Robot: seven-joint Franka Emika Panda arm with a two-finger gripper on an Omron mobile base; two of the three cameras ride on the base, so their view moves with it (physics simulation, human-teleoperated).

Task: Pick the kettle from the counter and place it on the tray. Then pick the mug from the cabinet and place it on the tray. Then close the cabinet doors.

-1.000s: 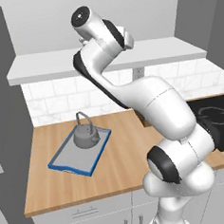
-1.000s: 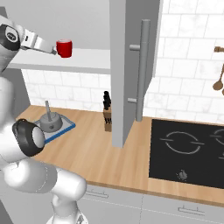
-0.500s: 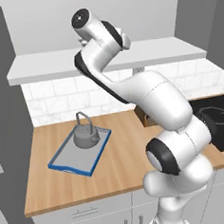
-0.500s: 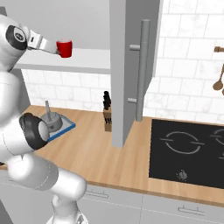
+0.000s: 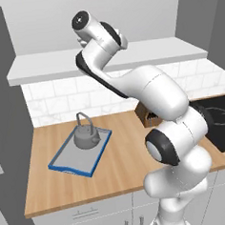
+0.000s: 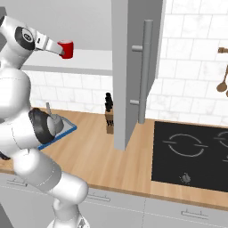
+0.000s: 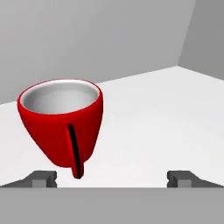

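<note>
The red mug (image 7: pixel 61 122) with its white inside stands on the pale shelf (image 7: pixel 166 113) of the cabinet, its handle turned toward the hand. My gripper (image 7: pixel 111 178) is open. The mug is just ahead of the fingertips (image 7: pixel 41 178), left of the middle, and nothing is gripped. From the right base view the gripper (image 6: pixel 59 47) reaches up level with the mug (image 6: pixel 67 48). The grey kettle (image 5: pixel 86 135) sits on the blue-rimmed tray (image 5: pixel 66 166) on the wooden counter (image 5: pixel 123 166). One cabinet door (image 6: pixel 129 67) stands open with its bar handle (image 6: pixel 144 71).
A knife block (image 6: pixel 109 120) stands at the back of the counter beside the open door. A black hob (image 6: pixel 191 151) lies to the right. Wooden utensils (image 6: pixel 221 80) hang on the tiled wall. My own arm hides part of the tray (image 6: pixel 67 130) in the right base view.
The arm has swung and stretched up toward the shelf, bringing the hand a little closer to the mug. The mug, kettle and tray have not moved.
</note>
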